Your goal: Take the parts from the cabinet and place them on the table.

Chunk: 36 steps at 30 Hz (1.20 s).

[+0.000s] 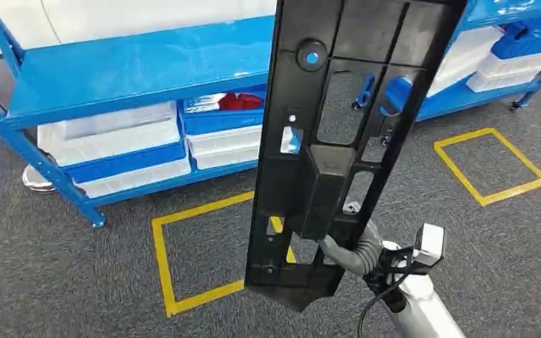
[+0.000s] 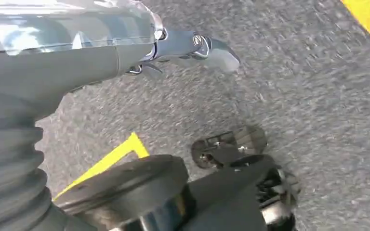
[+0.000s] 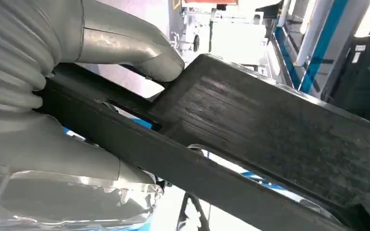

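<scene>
At six o'clock, my right hand [image 1: 356, 250] fingers [image 3: 125, 43] pinch the black part [image 1: 338, 134] upright for carrying; left fingers [image 2: 192, 45] spread.

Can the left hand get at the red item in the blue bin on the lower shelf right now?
Probably not. The left hand hangs low over the carpet, while the red item sits back in the blue bin under the shelf.
</scene>
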Motion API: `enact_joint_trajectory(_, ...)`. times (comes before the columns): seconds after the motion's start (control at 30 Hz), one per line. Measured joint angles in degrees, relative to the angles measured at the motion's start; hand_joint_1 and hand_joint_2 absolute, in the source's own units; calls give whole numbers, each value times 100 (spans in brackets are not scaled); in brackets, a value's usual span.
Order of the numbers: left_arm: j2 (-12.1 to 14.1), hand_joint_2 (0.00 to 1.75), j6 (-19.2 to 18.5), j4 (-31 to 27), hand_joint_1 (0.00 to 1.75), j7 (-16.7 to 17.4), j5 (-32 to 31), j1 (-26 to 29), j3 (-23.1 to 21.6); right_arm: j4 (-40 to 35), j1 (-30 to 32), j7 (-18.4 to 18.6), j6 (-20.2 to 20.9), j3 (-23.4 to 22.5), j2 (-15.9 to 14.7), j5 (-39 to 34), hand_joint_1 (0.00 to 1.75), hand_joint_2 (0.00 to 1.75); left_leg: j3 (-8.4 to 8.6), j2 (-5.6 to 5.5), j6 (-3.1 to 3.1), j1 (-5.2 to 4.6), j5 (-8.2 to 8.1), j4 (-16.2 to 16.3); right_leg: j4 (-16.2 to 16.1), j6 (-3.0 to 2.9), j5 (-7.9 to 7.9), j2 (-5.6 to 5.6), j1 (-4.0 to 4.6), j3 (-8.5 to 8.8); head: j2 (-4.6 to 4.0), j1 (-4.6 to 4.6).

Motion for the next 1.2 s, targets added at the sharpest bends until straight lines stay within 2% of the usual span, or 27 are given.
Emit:
enact_joint_trajectory(0.07,4,175,0,0,0,6,2,17,0,2,16,0,0,0,0,0,175,175,-13,149,2,-6,-6,4,702,39,-201,-43,-38,-330,0,2)
enact_joint_trajectory(0.1,4,175,0,0,0,9,2,14,0,2,23,0,0,0,0,0,175,175,-13,213,-2,-6,-8,4,661,48,-117,-57,-52,-308,0,0)
enact_joint_trajectory(0.13,4,175,-2,0,0,9,2,6,0,2,22,2,-2,0,0,0,175,175,-9,278,-11,-6,-14,4,373,48,62,-78,-63,-153,0,2)
enact_joint_trajectory(0.17,2,175,-2,0,0,9,2,2,0,0,19,0,-2,0,0,0,175,175,6,340,-27,-6,-25,3,-188,34,322,-132,-67,158,0,2)
enact_joint_trajectory(0.2,-2,175,-2,0,0,9,2,-3,0,0,15,0,-2,0,0,0,175,175,29,397,-47,-7,-38,3,-814,3,549,-288,-59,517,0,2)
enact_joint_trajectory(0.23,-2,175,-2,0,0,9,2,-7,0,-2,5,0,-2,0,0,0,175,175,45,433,-69,-23,-49,3,-1130,-49,473,-600,-2,660,0,0)
enact_joint_trajectory(0.27,-4,175,-2,0,0,7,2,-11,0,-4,2,0,-2,0,0,0,175,175,42,477,-106,-57,-65,5,-1138,-111,514,-585,30,659,0,0)
enact_joint_trajectory(0.37,-2,175,-2,0,0,9,2,-20,0,-7,0,-2,-4,-4,0,0,175,175,90,646,-214,-41,-74,-31,-1128,-203,510,-364,60,603,0,0)
enact_joint_trajectory(0.4,-2,175,-2,0,0,9,2,-32,0,-13,5,-2,-4,-7,0,0,175,175,75,631,-256,-47,-115,-14,-1200,-261,560,-299,-13,646,0,0)
enact_joint_trajectory(0.43,-2,175,-2,0,0,7,2,-35,0,-17,-3,-9,-2,-4,0,-7,175,175,45,337,-288,-20,-221,125,-1232,-280,577,-251,-5,660,0,2)
enact_joint_trajectory(0.47,-2,175,-4,0,0,9,2,-32,-2,-15,-18,-9,0,-4,-13,-4,175,175,-103,150,-291,-13,-428,452,-1229,-310,584,-200,-7,655,0,0)
enact_joint_trajectory(0.53,-2,175,-20,0,0,20,0,-2,-2,-13,-8,-7,-2,-4,-26,-2,175,175,-562,41,-314,-13,-870,1411,-1227,-336,588,-65,9,646,0,0)
enact_joint_trajectory(0.57,-2,175,-28,0,0,20,4,9,0,-13,7,-7,-4,-4,-28,0,175,175,-748,36,-323,-13,-954,1772,-1221,-338,590,16,18,643,0,0)
enact_joint_trajectory(0.6,-2,175,-31,0,0,22,9,0,0,-15,26,-9,-7,-4,-28,2,175,175,-795,36,-322,-12,-875,1826,-1214,-338,589,96,21,648,0,0)
enact_joint_trajectory(0.63,-2,175,-35,0,0,37,-2,-9,0,-15,34,-7,-11,-4,-28,2,175,175,-706,32,-314,-12,-657,1586,-1203,-334,587,179,21,653,0,0)
enact_joint_trajectory(0.7,2,175,-35,0,0,50,2,-2,0,-17,34,-7,-20,-4,-28,-2,175,175,-299,-75,-281,-4,-106,643,-1167,-313,573,334,20,660,0,0)
enact_joint_trajectory(0.73,4,175,-35,0,0,52,13,8,0,-18,37,-7,-28,-7,-28,-22,175,175,-122,-423,-250,14,54,172,-1140,-293,561,394,4,635,0,0)
enact_joint_trajectory(0.77,4,175,-35,0,0,52,37,12,0,-20,31,-4,-39,-7,-31,-48,175,175,-73,-572,-226,47,-22,32,-1078,-255,554,461,45,585,0,0)
enact_joint_trajectory(0.87,2,175,-31,0,0,52,66,22,0,-33,140,7,-77,-70,-28,-138,175,175,-67,-393,-144,-15,-4,55,-1134,-118,616,662,-31,532,0,0)
enact_joint_trajectory(0.9,-6,175,-26,2,0,48,79,23,2,-50,186,4,-74,-109,-24,-153,175,175,-39,-322,-91,23,34,-16,-1137,-75,622,728,-16,526,0,0)
enact_joint_trajectory(0.93,-17,175,-26,0,0,48,81,23,2,-63,252,0,-70,-147,-24,-157,175,175,-15,-236,-57,34,56,-51,-1046,-70,549,466,-7,504,0,0)
enact_joint_trajectory(0.97,-26,175,-26,2,0,42,83,18,2,-79,271,-13,-66,-182,-26,-173,175,175,-16,-178,-29,35,57,-56,-753,-52,349,207,4,363,0,4)
enact_joint_trajectory(1.0,-33,175,-28,2,0,44,94,33,2,-96,281,-26,-50,-197,-26,-181,175,175,-17,-93,-19,24,52,-56,-331,-27,130,75,-7,156,0,2)
enact_joint_trajectory(1.07,-31,175,-26,2,0,52,107,74,9,-118,381,-55,-26,-227,-13,-186,175,175,-23,58,-15,9,36,-53,494,7,-189,-33,-41,-251,0,2)
enact_joint_trajectory(1.1,-33,175,-20,2,0,54,116,84,18,-136,449,-70,-4,-260,-13,-173,175,175,-23,130,-21,8,30,-51,649,16,-189,-52,-57,-329,0,2)
enact_joint_trajectory(1.13,-33,175,-15,2,0,57,116,85,20,-166,507,-87,15,-301,-15,-142,175,175,-20,204,-25,8,21,-51,499,22,-57,-66,-69,-250,0,2)
enact_joint_trajectory(1.2,-42,175,-11,2,0,55,116,81,22,-267,573,-105,4,-385,-13,-81,175,175,10,337,-59,8,-4,-48,-498,0,411,-170,-71,307,0,2)
